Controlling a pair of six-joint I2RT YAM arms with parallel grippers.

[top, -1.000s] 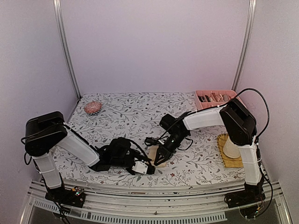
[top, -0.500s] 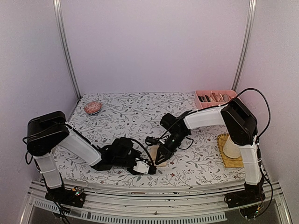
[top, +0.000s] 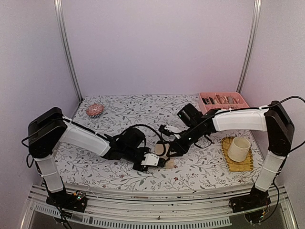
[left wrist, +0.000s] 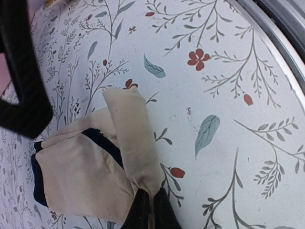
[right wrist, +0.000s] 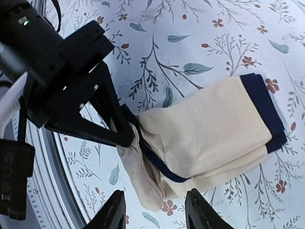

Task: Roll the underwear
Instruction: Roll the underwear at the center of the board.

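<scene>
As right end effector (right wrist: 156, 211) opens, left (left wrist: 150, 210) pinches underwear (right wrist: 209, 129)

The left arm (top: 81, 139) and right arm (top: 238, 119) pair boxy black joints with smooth white link covers. Thin black cables (top: 288, 99) loop off both above the worktop (top: 128, 112). The fingers (right wrist: 112, 210) are slim, black, tapering. A green light (right wrist: 25, 21) dots the left wrist.

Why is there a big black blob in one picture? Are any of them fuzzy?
Left wrist view: the briefs are sharp, but the black blob top left is too close and dark to show detail. Right wrist view: briefs crisp too, its own black fingers at the bottom look soft. Top view: even purplish light, no glare, everything small.
</scene>
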